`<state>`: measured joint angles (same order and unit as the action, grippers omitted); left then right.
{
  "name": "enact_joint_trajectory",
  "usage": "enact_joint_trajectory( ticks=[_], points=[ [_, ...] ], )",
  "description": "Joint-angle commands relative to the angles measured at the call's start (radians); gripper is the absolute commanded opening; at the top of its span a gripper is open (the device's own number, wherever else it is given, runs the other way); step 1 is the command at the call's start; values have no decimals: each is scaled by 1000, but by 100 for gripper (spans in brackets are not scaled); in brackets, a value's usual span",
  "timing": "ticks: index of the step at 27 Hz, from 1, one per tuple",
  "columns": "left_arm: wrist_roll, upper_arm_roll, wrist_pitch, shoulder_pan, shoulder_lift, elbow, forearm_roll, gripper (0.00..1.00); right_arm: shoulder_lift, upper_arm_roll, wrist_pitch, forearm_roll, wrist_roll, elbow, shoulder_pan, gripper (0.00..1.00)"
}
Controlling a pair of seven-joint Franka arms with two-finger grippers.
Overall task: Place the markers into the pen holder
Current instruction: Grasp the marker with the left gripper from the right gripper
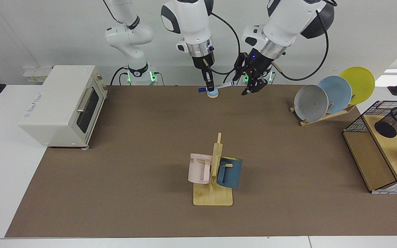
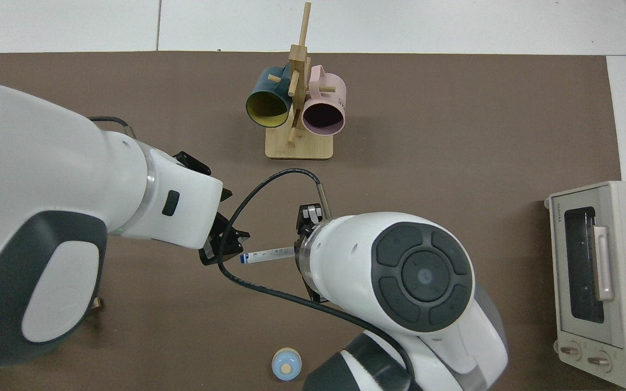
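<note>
Holding the marker [image 1: 215, 86] level above the far edge of the mat, the right gripper [image 1: 208, 84] is clamping its fingers on the barrel. The left gripper [image 1: 252, 84] is hovering at the marker's free end with fingers spread apart. The pen holder [image 1: 395, 121] is lying tilted in the wire basket [image 1: 355, 123], well apart.

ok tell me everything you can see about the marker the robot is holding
The marker is slim, with a white barrel carrying small print, a dark blue cap at one end and a blue tip at the other. It looks like plastic. It lies nearly level in the air above the brown mat, clamped near its capped end by the right gripper. Its free end points at the open left gripper, close by but apparently not touching it. The pen holder stands far off, in the wire basket.
</note>
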<state>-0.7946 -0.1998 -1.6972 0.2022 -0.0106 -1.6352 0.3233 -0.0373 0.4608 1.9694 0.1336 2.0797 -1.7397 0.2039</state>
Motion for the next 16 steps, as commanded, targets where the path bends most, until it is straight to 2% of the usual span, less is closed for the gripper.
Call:
enact_joint_trajectory(
  ticks=[1, 8, 12, 16],
  points=[
    [34, -16, -68, 29, -40, -100, 3, 71, -18, -1, 2, -22, 33, 28, 3, 0],
    [37, -33, -102, 31, -49, -138, 3, 69, -18, -1, -4, -37, 31, 29, 2, 0],
    [37, -33, -107, 33, -55, -149, 3, 63, -19, 1, -1, -34, 31, 34, 2, 0],
    [37, -41, -110, 33, -63, -163, 3, 52, -19, 2, 0, -32, 31, 34, 2, 0]
  ],
)
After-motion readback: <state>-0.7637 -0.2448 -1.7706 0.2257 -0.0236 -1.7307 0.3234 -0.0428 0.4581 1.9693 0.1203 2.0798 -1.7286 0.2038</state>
